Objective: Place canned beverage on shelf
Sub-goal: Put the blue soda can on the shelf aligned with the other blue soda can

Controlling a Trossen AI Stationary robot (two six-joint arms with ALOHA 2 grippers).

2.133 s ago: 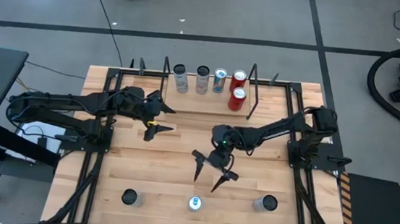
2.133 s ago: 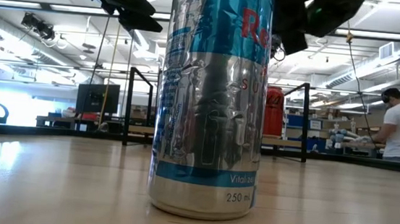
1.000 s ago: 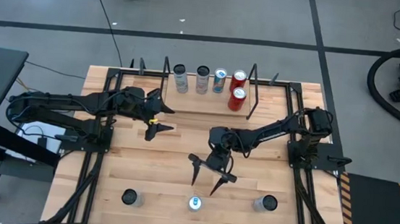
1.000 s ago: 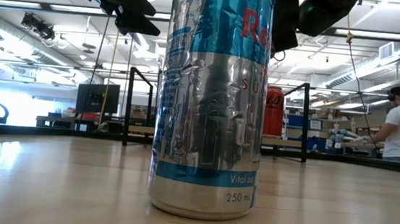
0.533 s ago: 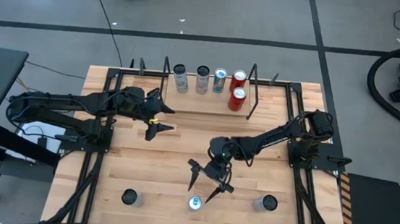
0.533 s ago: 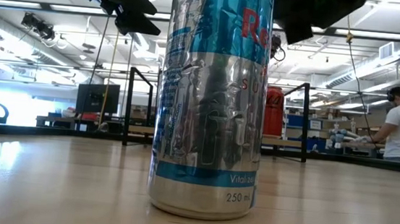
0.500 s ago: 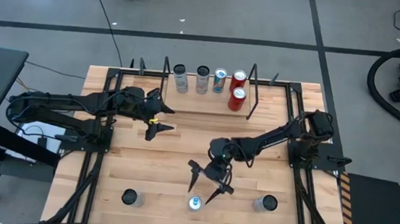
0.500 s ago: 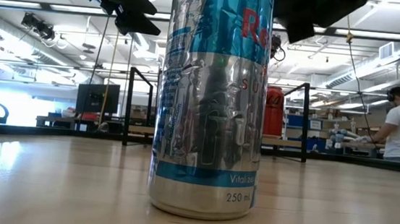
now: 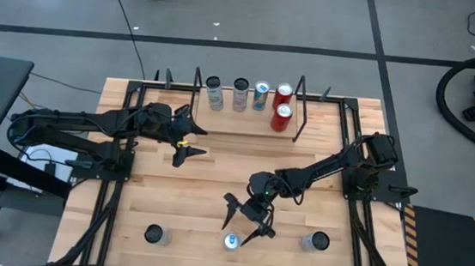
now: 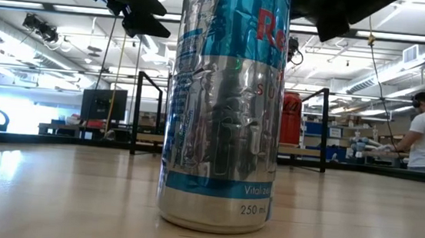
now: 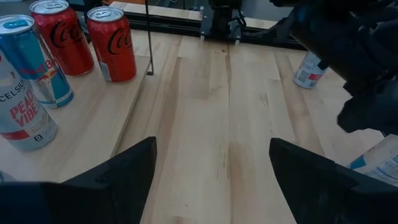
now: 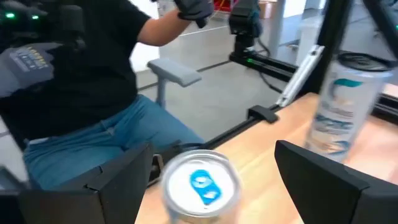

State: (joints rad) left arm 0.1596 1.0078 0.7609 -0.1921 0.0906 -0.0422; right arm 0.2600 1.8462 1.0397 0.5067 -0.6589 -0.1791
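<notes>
The slim silver-and-blue can with a blue tab (image 9: 230,242) stands upright on its base near the table's near edge. It fills the low view (image 10: 225,105). My right gripper (image 9: 241,228) is open and hovers just on the far side of it and above. In the right wrist view the can's top (image 12: 200,183) shows between and beyond the two fingers (image 12: 336,180), untouched. The shelf (image 9: 247,125) at the far middle holds several cans (image 9: 261,95). My left gripper (image 9: 195,141) is open and empty beside the shelf's left frame.
Two more cans stand near the near edge, one at the left (image 9: 154,233) and one at the right (image 9: 318,242). The shelf's cans include two red ones (image 11: 112,43) by its right wire frame (image 9: 300,113). A seated person (image 12: 81,93) is beyond the near edge.
My right gripper has gone toward the table's near edge and down toward the blue-tab can, staying open. The can has not moved.
</notes>
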